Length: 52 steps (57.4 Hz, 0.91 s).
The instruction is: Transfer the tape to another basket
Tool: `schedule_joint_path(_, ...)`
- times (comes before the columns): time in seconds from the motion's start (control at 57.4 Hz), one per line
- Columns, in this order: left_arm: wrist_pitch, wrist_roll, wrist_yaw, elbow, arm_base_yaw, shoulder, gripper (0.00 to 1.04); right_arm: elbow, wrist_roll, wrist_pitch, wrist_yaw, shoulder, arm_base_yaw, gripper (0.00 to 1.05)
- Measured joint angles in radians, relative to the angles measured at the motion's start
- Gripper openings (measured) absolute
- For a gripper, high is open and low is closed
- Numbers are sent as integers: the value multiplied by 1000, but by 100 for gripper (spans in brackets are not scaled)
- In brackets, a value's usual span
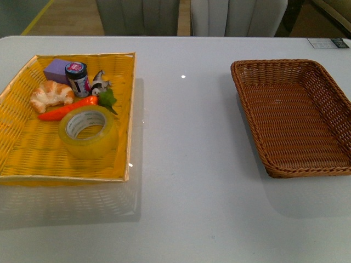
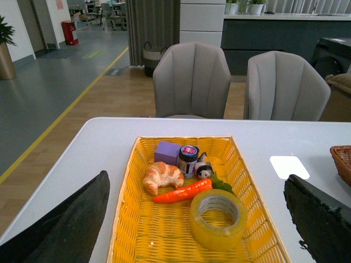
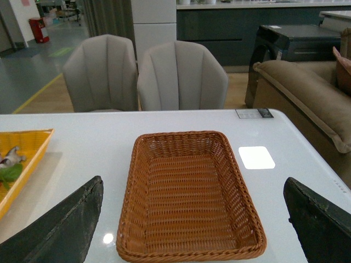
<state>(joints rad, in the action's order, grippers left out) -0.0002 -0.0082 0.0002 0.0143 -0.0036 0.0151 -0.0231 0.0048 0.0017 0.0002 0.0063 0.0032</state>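
The tape (image 1: pixel 89 131) is a wide yellowish roll with a white core, lying flat in the bright yellow tray (image 1: pixel 22 159) at the left; it also shows in the left wrist view (image 2: pixel 218 219). The brown wicker basket (image 1: pixel 321 164) stands empty at the right, and in the right wrist view (image 3: pixel 131 213). No arm shows in the front view. My left gripper (image 2: pixel 200 249) is open, raised back from the tape. My right gripper (image 3: pixel 194 246) is open raised back from the basket.
The yellow tray (image 2: pixel 125 219) also holds a croissant (image 1: pixel 51 94), an orange carrot (image 1: pixel 68 108), a purple block (image 1: pixel 56 69), a small dark jar (image 1: pixel 78 79) and a little animal figure (image 1: pixel 99 83). Two grey chairs (image 2: pixel 192 82) stand beyond the white table (image 1: pixel 186 164).
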Motion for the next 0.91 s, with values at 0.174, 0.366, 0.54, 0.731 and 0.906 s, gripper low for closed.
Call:
schedule_joint_path(0.174,0,0,0,0,0,0,96,0,0,0,0,0,0,96)
schedule_joint_path(0.366,0,0,0,0,0,0,96,0,0,0,0,0,0,96)
schedule_joint_path(0.54,0,0,0,0,0,0,96,0,0,0,0,0,0,96)
schedule_joint_path(0.731,-157,-97,158,59,50,74,96,0,0,0,2,0,0,96)
schedule_joint_path(0.906,-188,-372,338,221,123,520,96,0,0,0,-1,0,0,96)
